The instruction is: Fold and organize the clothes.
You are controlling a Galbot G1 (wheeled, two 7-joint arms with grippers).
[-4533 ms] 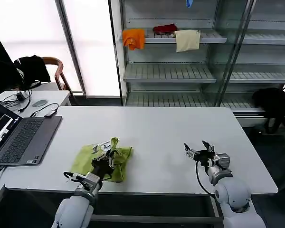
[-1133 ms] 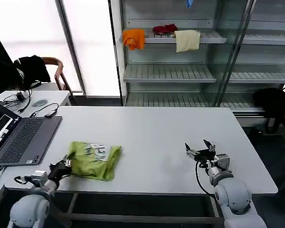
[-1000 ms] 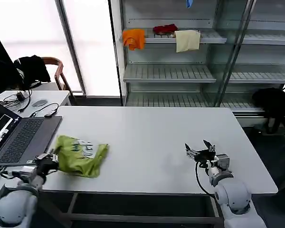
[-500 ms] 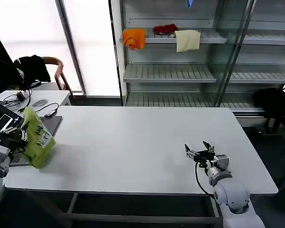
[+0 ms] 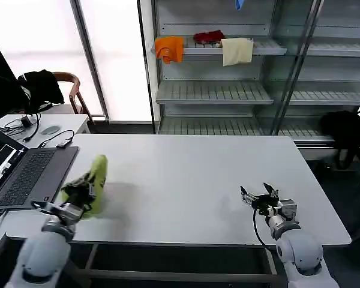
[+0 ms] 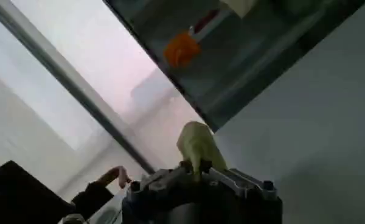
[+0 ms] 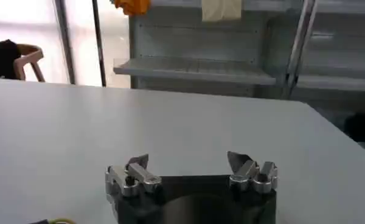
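Observation:
The clothes, a lime-green T-shirt (image 5: 93, 183), hang bunched in a narrow wad at the table's front left, beside the laptop. My left gripper (image 5: 82, 191) is shut on the wad, which rises between its fingers in the left wrist view as a green fold (image 6: 198, 145). My right gripper (image 5: 258, 200) rests low over the table's front right, open with nothing between its fingers (image 7: 135, 171).
An open laptop (image 5: 24, 174) lies at the table's left edge with cables behind it. Behind the white table (image 5: 198, 174) stand grey shelves holding orange (image 5: 168, 48), red and cream (image 5: 236, 50) cloths. A chair with a black garment (image 5: 41, 84) stands back left.
The left gripper carried the shirt off the table's left edge over the laptop, then swung back right to the front-left corner. The right gripper shifted slightly right.

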